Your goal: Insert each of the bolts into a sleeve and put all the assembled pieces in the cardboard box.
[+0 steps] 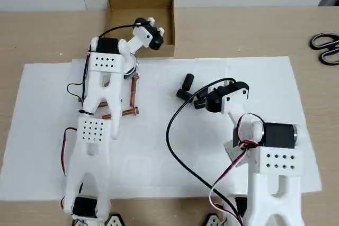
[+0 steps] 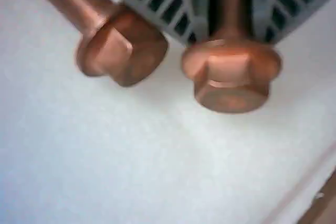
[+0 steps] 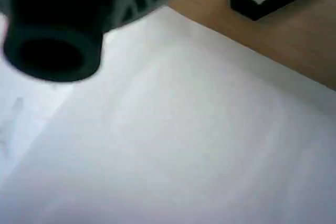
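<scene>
Our left end effector (image 2: 229, 9) clamps a bolt (image 2: 231, 72); our right end effector (image 1: 204, 101) seemingly grips a sleeve (image 3: 52, 53), poised for mating them.

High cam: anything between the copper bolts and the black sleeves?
No. In the high view only bare white paper lies between the bolts and the sleeves; a black cable curves off beside the sleeves, toward the arm bases.
</scene>
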`<state>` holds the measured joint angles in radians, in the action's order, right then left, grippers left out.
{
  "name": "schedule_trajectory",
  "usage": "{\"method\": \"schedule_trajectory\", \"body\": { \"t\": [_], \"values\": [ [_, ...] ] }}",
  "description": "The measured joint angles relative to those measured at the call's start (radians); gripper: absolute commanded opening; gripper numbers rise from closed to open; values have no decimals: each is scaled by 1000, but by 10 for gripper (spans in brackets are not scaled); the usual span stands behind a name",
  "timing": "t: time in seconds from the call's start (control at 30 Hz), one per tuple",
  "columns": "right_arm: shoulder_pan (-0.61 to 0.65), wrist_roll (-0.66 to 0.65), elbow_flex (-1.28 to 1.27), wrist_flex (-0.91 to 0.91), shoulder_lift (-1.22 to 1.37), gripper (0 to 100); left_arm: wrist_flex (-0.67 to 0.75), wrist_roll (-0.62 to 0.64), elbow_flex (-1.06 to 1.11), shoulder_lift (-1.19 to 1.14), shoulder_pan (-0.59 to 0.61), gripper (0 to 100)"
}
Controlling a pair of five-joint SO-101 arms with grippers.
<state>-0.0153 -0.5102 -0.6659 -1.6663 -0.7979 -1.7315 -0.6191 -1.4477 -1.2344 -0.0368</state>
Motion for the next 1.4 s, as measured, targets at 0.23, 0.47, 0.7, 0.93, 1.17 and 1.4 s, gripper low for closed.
{"method": "schedule_trajectory", "body": {
  "t": [0.23, 0.47, 0.7, 0.93, 1.17, 1.4],
  "values": [
    [2, 0, 20, -2, 0, 6, -3, 123, -2, 256, -9, 6],
    [2, 52, 183, -31, 0, 6, -3, 259, 25, 571, -51, 6],
    [31, 207, 235, -43, -14, 3, -3, 285, 207, 882, -63, 6],
    [253, 334, 302, -48, -199, 2, -3, 425, 500, 1275, -80, 6],
    [328, 362, 298, -51, -308, 2, -3, 681, 910, 1708, -81, 6],
    [330, 365, 164, -23, -446, 3, 23, 809, 1315, 2042, -81, 6]
  ]
}}
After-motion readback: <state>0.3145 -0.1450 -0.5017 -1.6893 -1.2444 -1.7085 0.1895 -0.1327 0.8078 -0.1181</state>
